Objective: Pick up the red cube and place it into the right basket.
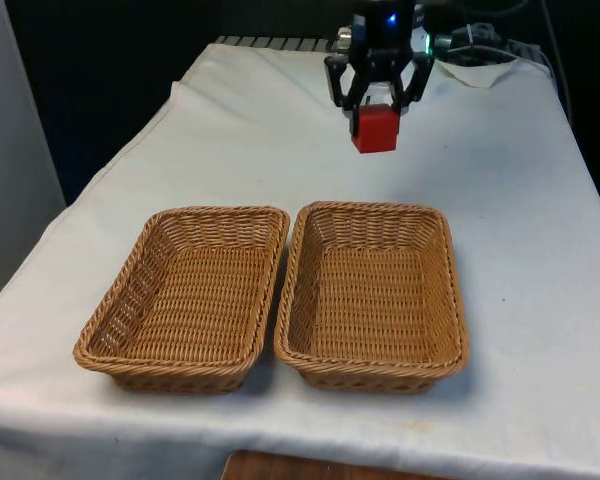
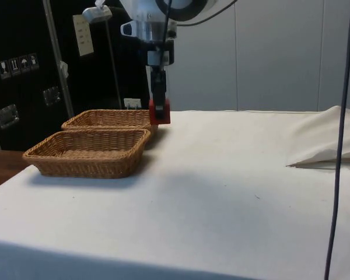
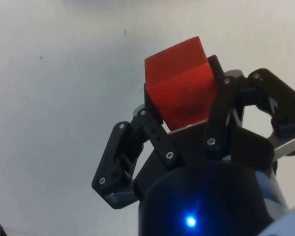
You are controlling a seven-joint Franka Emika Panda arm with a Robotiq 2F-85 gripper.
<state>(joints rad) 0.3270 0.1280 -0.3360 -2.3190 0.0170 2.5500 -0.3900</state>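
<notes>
My black gripper [image 1: 376, 112] is shut on the red cube [image 1: 375, 129] and holds it in the air above the white cloth, behind the two wicker baskets. The side view has the red cube [image 2: 160, 112] hanging just past the far basket's end, off the table. Seen from the wrist, the red cube [image 3: 181, 88] sits tilted between the two fingers [image 3: 152, 130]. The right basket [image 1: 372, 292] lies in front of the gripper and holds nothing. The left basket [image 1: 192, 295] lies beside it, also with nothing in it.
The two baskets [image 2: 88, 150] sit side by side near the table's front edge, almost touching. A crumpled fold of white cloth [image 1: 475, 70] lies at the far end by the robot's base. Open cloth surrounds the baskets.
</notes>
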